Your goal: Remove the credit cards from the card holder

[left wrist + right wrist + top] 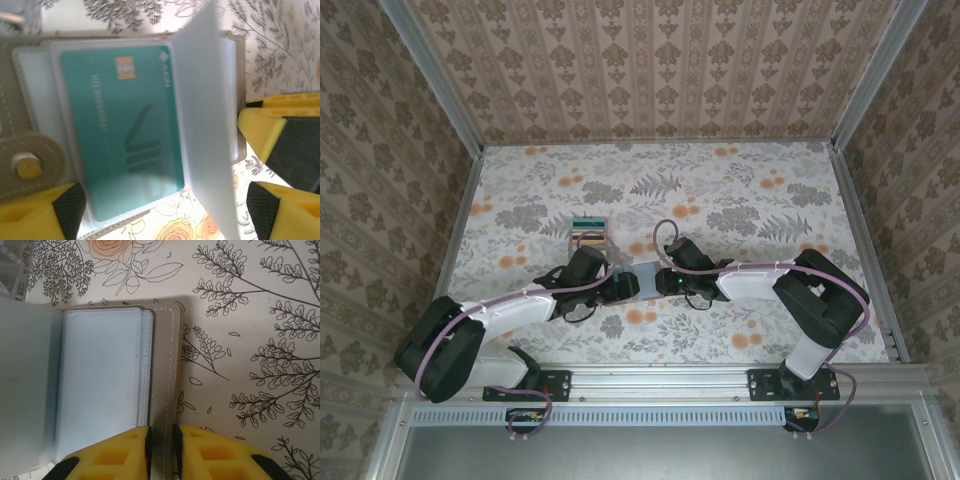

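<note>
The small folding card holder (648, 276), dark brown-grey outside and shiny pale grey-blue inside, lies open on the floral-patterned worktop (770, 200). It sits about midway between the left and right edges and nearer the near edge than the far one.

The right gripper (162, 450) has its yellow fingers (210, 455) drawn close together. They are clamped on the holder's stitched brown-grey cover edge, which runs up between them. The pale blue sleeves lie flat just left of that pinch.

The left gripper (155, 205) is spread wide and holds nothing. One yellow finger (30, 217) is by the rounded snap tab (30, 160) and the other is past the holder's opposite edge. Whether either pad touches the holder I cannot tell.

Between those fingers, a teal plastic card (120, 130) with a gold chip sits inside a clear sleeve. A translucent sleeve page (205, 115) stands up tilted beside it.

A striped stack of coloured cards (588, 230) lies just beyond the left gripper, toward the far edge.
</note>
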Robot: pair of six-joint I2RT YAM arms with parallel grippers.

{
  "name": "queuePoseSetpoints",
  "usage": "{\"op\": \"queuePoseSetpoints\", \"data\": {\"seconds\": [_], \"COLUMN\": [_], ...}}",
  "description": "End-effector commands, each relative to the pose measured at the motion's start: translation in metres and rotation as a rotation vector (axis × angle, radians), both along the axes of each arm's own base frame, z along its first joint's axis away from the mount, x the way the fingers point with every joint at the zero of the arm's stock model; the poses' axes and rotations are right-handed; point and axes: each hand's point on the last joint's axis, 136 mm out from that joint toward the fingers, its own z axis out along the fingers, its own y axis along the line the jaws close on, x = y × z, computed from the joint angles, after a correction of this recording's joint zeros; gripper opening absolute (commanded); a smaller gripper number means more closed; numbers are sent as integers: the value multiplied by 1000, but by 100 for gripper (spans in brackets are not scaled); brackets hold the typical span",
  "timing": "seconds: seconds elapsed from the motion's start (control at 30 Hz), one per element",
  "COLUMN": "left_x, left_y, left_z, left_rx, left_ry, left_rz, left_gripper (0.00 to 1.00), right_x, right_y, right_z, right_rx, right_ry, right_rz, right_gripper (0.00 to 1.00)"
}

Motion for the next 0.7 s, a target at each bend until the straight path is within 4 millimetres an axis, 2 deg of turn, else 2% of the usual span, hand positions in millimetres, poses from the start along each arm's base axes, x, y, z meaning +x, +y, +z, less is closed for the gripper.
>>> {"op": "queuePoseSetpoints", "data": {"seconds": [0.0,0.13,0.43,0.67], "left_x": [3,3,5,6], "left_y": [-4,-8,-17,-13], "left_z": [12,15,25,19], "left_rx": [5,8,21,53], "left_ry": [-31,-39,-72,-56], "left_rz": [-18,-34,-68,-47], "left_gripper": [96,99,99,99], "right_x": [-12,-13,-13,-13], "right_y": [5,4,4,4], "right_z": [-12,-13,-13,-11], "right_rx": [-15,-15,-17,-15], "right_ry": [53,53,52,52], "right_rz": [26,27,27,26], "right_gripper": [23,23,23,23]}}
